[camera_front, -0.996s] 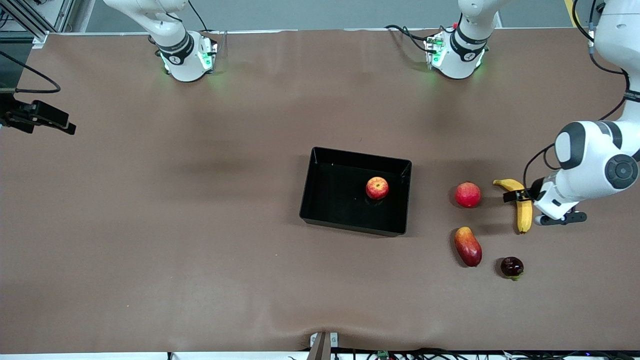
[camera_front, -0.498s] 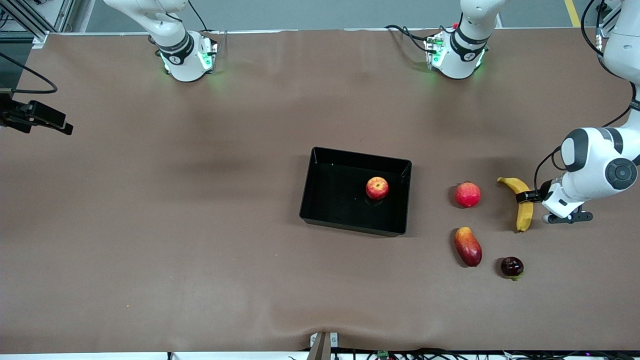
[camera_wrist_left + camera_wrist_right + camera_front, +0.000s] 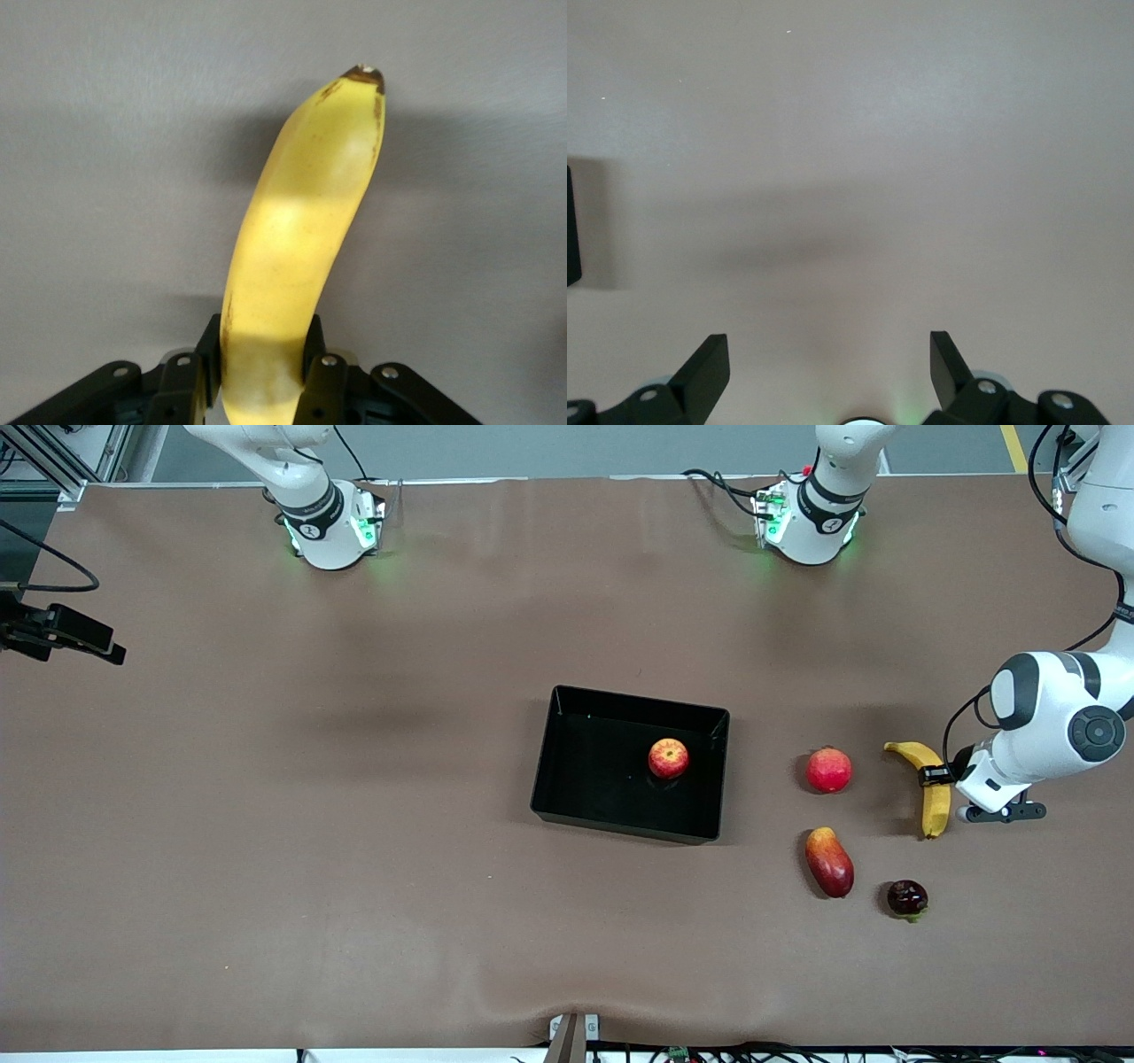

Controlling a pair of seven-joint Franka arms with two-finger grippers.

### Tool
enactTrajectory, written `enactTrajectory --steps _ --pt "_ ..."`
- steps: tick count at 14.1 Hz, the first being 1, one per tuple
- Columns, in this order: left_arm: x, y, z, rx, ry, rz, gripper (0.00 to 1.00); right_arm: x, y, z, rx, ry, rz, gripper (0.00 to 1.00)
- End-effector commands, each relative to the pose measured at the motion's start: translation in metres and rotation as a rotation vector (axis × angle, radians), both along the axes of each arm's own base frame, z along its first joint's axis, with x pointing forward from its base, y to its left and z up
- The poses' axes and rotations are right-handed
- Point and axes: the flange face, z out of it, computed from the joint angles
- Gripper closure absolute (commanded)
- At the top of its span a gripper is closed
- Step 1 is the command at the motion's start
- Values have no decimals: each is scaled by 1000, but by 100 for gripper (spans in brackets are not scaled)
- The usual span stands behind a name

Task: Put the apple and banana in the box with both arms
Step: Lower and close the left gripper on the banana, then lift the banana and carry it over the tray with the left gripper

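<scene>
The apple (image 3: 668, 758) lies in the black box (image 3: 633, 699) at mid-table, toward the box's left-arm end. My left gripper (image 3: 935, 776) is shut on the banana (image 3: 930, 802) around its middle, near the left arm's end of the table. In the left wrist view the fingers (image 3: 325, 367) clamp the banana (image 3: 301, 221), whose dark tip points away, with its shadow offset on the table. My right gripper (image 3: 828, 350) is open and empty over bare table.
A plain red round fruit (image 3: 829, 770) lies between the box and the banana. A red-yellow mango (image 3: 829, 862) and a dark fruit (image 3: 907, 897) lie nearer the front camera. The brown table (image 3: 354, 824) spreads toward the right arm's end.
My left gripper and the banana have shifted slightly toward the left arm's end of the table. The apple and the box have not moved.
</scene>
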Motion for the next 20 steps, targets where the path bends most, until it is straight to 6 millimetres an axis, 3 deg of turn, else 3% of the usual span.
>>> enactTrajectory --steps 1,4,8,15,20 --pt "2 -35 64 35 10 -47 100 -4 -19 4 3 0 -29 0" --pt "2 -96 125 1 35 -12 100 -2 -13 5 -13 -8 -21 0" --pt "-4 -197 168 5 53 98 100 -2 -15 13 -13 -25 -18 0" --pt "-28 -357 193 -34 18 281 100 -3 -20 14 -7 -25 -42 0" --pt "-35 -444 192 -106 32 369 100 -2 -13 13 -14 -21 -25 0"
